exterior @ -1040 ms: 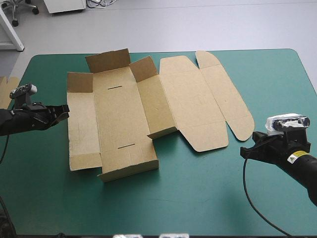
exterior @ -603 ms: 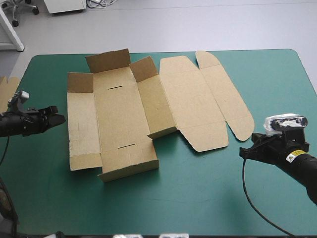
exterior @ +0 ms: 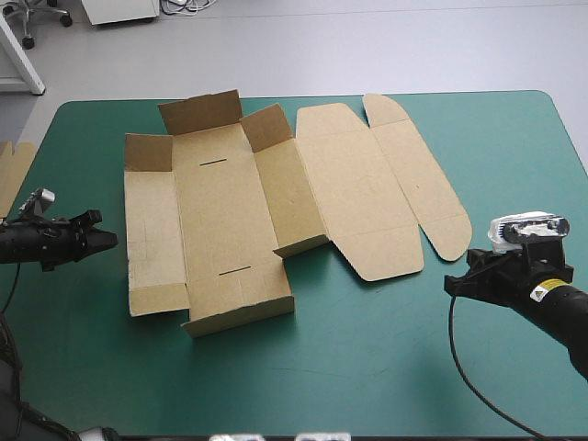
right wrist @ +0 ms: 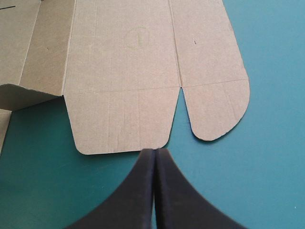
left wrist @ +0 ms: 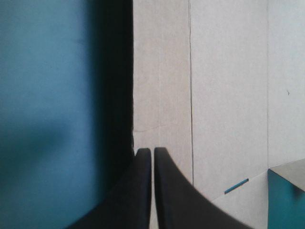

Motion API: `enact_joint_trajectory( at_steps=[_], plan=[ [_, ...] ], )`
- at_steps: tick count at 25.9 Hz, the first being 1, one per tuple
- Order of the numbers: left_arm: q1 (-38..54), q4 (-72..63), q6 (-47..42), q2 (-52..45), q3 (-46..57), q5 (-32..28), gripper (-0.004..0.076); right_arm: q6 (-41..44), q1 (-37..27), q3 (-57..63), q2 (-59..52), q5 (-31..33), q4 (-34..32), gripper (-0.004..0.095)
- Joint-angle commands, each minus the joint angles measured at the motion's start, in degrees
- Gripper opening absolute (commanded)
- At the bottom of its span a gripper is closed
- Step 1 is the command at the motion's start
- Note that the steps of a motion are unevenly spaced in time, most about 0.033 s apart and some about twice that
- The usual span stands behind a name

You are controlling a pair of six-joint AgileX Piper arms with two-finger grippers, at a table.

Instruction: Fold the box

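The left arm reaches in low and slanting down over the surface [exterior: 367, 367], its left end effector [exterior: 108, 241] pointing at the box [exterior: 230, 220] from the box's left side. Its two black fingers are pressed together and hold nothing. The tips sit just beside the box's left edge; in the high view a strip of teal-green cover shows between them. In its wrist view the left end effector [left wrist: 152, 150] lines up with that edge of the box [left wrist: 228, 95]. The right arm comes in from the box's right and near side. The right end effector [exterior: 449, 283] is also closed and empty, and it is aimed at the lid [exterior: 354, 184], near it but not touching. Its wrist view shows the right end effector [right wrist: 155, 151] just short of the lid's nearest flap on the box [right wrist: 124, 71]. The brown box lies opened out, left of the surface's middle. Three flaps [exterior: 200, 112] stand raised along its far end, and the base panel carries two slits [exterior: 212, 163]. The lid, with rounded tabs, lies flat to the right. A board [exterior: 14, 170] edge shows left of the box.
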Motion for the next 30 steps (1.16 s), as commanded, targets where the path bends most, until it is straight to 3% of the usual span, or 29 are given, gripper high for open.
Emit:
enact_joint_trajectory(
  at_steps=[1,4,8,10,18,30],
  plan=[
    [0.1,-2.49,1.49,-2.24,-1.31,0.16,0.0011,-0.13,0.26,-1.94,-0.04,-3.26,0.14,-0.0019],
    [0.1,-2.58,2.25,-2.24,0.81,-1.66,0.0076,-0.49,0.26,-1.94,-0.04,-3.26,-0.01,-0.0019],
    [-0.01,-7.08,4.77,-2.24,2.19,-0.57,0.0358,-0.49,0.26,-1.94,-0.04,-3.26,-0.01,-0.0019],
    [-0.4,-7.31,4.64,-1.98,2.19,-0.24,0.0433,-0.49,0.26,-1.94,-0.04,-3.26,-0.01,-0.0019],
    [-3.83,-5.65,4.91,0.65,2.19,0.99,0.044,-0.49,0.26,-1.94,-0.04,-2.76,0.12,-0.0019],
    [-5.08,-14.03,10.57,4.34,2.3,6.12,0.044,-0.49,0.26,-1.94,-0.04,-2.54,0.12,-0.0019]
  ],
)
